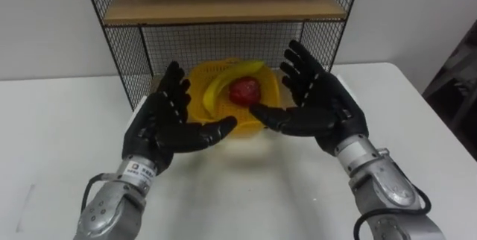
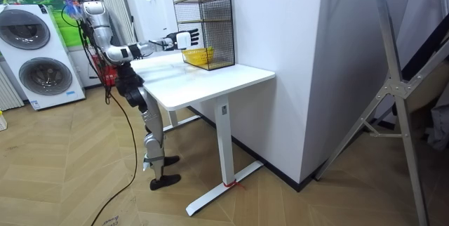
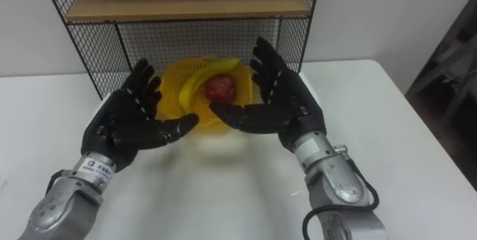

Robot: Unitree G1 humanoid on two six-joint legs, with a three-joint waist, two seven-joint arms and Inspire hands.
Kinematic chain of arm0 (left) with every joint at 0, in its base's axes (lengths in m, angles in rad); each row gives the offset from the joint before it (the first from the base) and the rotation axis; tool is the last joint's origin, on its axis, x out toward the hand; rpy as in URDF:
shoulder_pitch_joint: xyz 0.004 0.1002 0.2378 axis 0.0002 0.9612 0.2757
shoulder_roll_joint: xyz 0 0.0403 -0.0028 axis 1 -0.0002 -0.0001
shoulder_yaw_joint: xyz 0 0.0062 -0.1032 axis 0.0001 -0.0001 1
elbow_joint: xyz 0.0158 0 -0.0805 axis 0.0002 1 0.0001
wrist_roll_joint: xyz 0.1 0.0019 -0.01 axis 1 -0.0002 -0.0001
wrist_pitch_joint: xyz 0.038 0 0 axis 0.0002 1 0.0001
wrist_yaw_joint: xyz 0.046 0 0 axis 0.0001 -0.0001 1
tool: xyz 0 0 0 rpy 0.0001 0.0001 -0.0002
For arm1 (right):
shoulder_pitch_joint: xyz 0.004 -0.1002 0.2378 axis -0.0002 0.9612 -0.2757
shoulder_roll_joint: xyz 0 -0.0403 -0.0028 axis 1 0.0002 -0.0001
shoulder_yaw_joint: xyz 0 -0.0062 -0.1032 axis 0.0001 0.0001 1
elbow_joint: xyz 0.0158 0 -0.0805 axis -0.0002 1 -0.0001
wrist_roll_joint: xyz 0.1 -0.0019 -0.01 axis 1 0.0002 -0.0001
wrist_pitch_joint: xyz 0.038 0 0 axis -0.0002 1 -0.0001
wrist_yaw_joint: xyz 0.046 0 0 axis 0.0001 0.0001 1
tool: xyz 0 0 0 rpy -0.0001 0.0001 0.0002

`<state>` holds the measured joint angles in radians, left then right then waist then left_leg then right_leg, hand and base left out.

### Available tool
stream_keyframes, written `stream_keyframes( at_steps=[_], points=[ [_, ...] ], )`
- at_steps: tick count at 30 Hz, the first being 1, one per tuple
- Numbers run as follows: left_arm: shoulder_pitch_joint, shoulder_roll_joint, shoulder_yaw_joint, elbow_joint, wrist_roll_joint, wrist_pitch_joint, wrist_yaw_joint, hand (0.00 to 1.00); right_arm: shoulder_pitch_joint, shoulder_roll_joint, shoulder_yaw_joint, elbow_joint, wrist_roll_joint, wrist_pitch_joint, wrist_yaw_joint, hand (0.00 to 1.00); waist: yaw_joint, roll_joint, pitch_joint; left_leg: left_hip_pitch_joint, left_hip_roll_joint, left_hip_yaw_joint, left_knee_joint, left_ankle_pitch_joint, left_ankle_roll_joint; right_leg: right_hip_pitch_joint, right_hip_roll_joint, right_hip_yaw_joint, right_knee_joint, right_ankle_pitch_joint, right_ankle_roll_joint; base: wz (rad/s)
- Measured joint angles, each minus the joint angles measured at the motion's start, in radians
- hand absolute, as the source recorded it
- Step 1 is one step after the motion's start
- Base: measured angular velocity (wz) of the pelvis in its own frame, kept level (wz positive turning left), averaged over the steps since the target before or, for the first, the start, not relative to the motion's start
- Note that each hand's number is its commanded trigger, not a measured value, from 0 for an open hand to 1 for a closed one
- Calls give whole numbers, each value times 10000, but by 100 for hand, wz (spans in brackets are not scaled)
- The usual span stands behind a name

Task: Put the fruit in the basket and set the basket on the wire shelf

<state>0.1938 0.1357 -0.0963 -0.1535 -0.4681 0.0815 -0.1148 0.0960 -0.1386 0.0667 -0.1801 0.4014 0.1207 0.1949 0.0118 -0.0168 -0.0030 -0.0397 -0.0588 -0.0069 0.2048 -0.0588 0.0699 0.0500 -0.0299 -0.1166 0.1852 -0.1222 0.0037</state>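
A yellow basket (image 1: 197,83) (image 3: 168,83) (image 2: 198,56) sits in the bottom bay of the black wire shelf (image 1: 119,42) (image 3: 82,46) (image 2: 214,26), under its wooden board. Inside it lie a yellow banana (image 1: 227,80) (image 3: 195,80) and a red fruit (image 1: 244,91) (image 3: 220,88). My left hand (image 1: 165,121) (image 3: 128,124) is open at the basket's left front, thumb reaching toward the rim. At the right front my right hand (image 1: 320,106) (image 3: 287,106) is open too, its thumb across the rim. Whether the palms touch the basket I cannot tell.
The shelf stands on a white table (image 1: 246,195) (image 2: 210,82) against a white wall; I stand at the table's side with both arms stretched forward. Two washing machines (image 2: 35,50) stand at the room view's left. A metal frame (image 2: 400,92) leans at its right.
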Motion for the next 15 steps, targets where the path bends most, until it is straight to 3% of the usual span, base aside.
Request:
stream_keyframes(
  at_steps=[4,8,15],
  points=[
    [442,-21,431,-395,-12,-65,-86,0,546,-54,-458,-775,158,-30,174,0,-1,66,35,1,0,3,-4,-4,4,3,-1,27,-7,-6,-3,2],
    [886,6,639,-490,-13,-424,-117,0,1538,-129,-628,-1217,291,-530,293,0,-36,160,33,-11,0,4,-8,-11,11,-19,-6,40,2,-9,-5,-1],
    [1160,3,840,-614,20,-1047,-152,0,2178,-146,-1052,-1217,278,-784,378,0,-16,205,12,-5,-16,3,-71,6,-17,-73,-10,78,31,-8,-4,-3]
  ],
)
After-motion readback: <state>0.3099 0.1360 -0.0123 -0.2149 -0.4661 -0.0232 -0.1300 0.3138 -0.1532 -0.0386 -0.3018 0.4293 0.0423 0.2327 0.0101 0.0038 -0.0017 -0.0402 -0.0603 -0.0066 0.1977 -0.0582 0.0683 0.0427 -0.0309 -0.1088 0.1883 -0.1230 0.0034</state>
